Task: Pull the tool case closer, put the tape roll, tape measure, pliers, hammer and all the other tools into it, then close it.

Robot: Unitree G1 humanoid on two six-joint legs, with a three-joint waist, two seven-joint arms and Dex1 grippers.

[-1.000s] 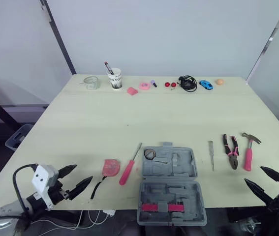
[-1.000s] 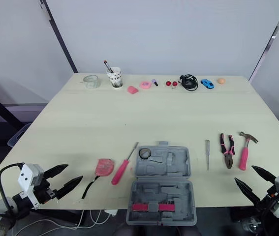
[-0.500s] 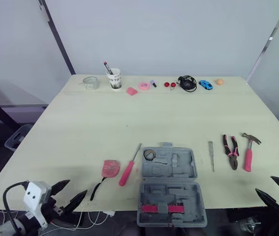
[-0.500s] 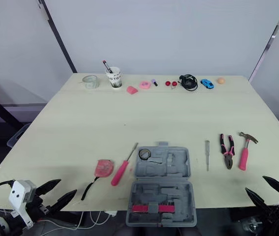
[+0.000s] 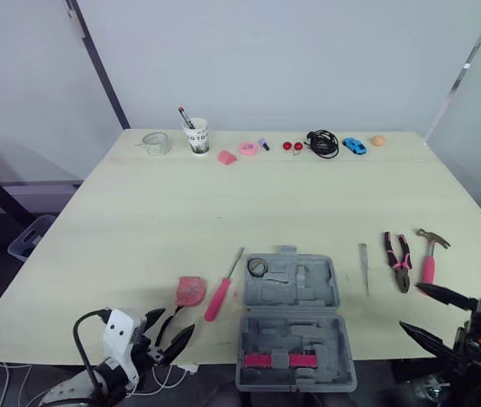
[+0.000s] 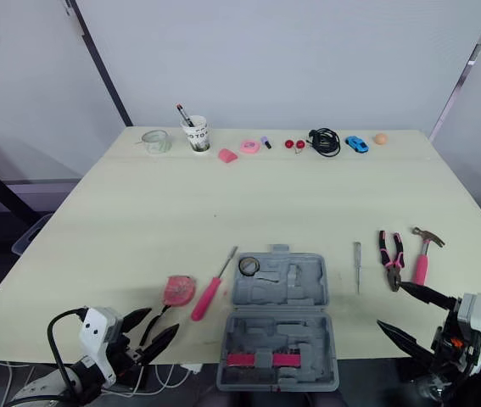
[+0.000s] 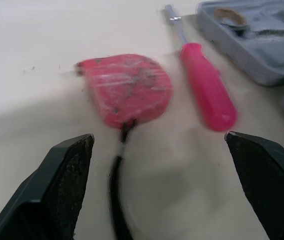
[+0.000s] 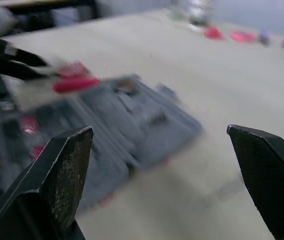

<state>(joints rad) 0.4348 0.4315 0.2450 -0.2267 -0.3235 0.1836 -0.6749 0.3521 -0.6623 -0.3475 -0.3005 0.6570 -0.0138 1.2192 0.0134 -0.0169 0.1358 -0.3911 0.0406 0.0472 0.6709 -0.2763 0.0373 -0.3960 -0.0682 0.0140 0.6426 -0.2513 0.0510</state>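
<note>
The grey tool case point(image 5: 292, 318) lies open at the table's front edge, with the tape roll point(image 5: 258, 266) in its far half. Left of it lie a pink screwdriver point(image 5: 220, 293) and the pink tape measure point(image 7: 126, 87). To its right lie a thin small screwdriver point(image 5: 364, 268), the pliers point(image 5: 397, 259) and a pink-handled hammer point(image 5: 429, 259). My left gripper point(image 5: 172, 326) is open just in front of the tape measure, its black strap point(image 7: 117, 175) between the fingers. My right gripper point(image 5: 410, 307) is open in front of the hammer, facing the case point(image 8: 116, 130).
Along the table's back edge stand a glass jar point(image 5: 156, 142), a paper cup with pens point(image 5: 197, 136), small pink pieces point(image 5: 238, 153), a black cable coil point(image 5: 323, 144), a blue toy car point(image 5: 355, 146) and an orange ball point(image 5: 378, 141).
My left gripper has moved right from the front-left corner to just before the tape measure. My right gripper dipped, then came up and inward toward the hammer. The tools lie as before.
</note>
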